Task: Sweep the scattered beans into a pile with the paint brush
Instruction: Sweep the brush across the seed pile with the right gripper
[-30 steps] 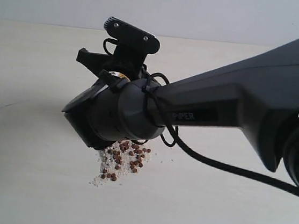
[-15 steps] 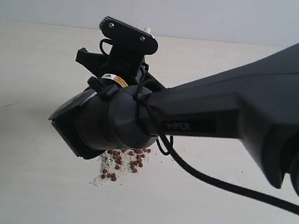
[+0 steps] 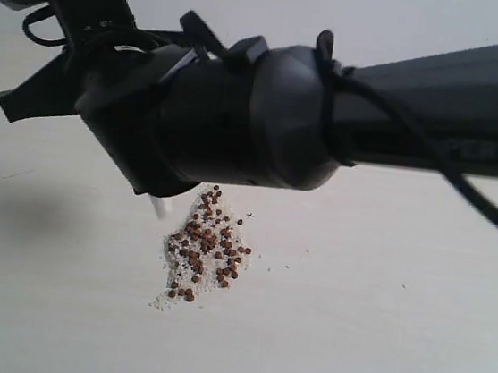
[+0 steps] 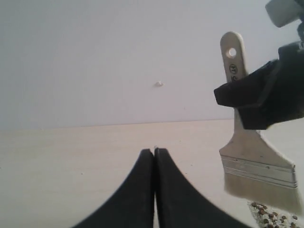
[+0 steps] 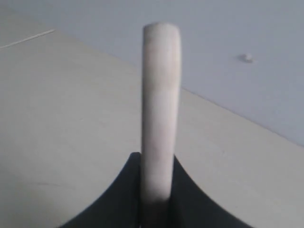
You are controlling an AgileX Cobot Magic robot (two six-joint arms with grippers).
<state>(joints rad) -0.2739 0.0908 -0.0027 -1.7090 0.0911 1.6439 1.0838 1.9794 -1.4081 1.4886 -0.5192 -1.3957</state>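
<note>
On the pale table, the beans lie gathered in one loose heap, reddish-brown grains mixed with fine whitish crumbs. The heap tapers to a narrow end toward the wall and spreads wider on the near side, and a few stray specks lie just beside it.

Above the heap, the black right arm reaches across the exterior view, its bulky wrist hanging over the far end of the pile. Under that wrist, a small white tip of the bristles shows just beside the narrow end of the heap. From this angle it is unclear whether it touches the table.

The right hand is clamped on the paint brush. Its two fingers press against the flat sides of the cream wooden handle, which rises edge-on between them in the right wrist view. In the left wrist view the brush stands upright with bristles down. The handle end with its hang hole points up, and the silver ferrule and white bristles sit just next to the heap's edge, apart from the nearest beans.

The left hand is well away from the heap, out to the side of the brush. Its two dark fingers are pressed together with nothing between them, and it hovers above the bare table.

Behind the heap, a plain light wall rises from the back edge of the table, with one small white speck on it.
</note>
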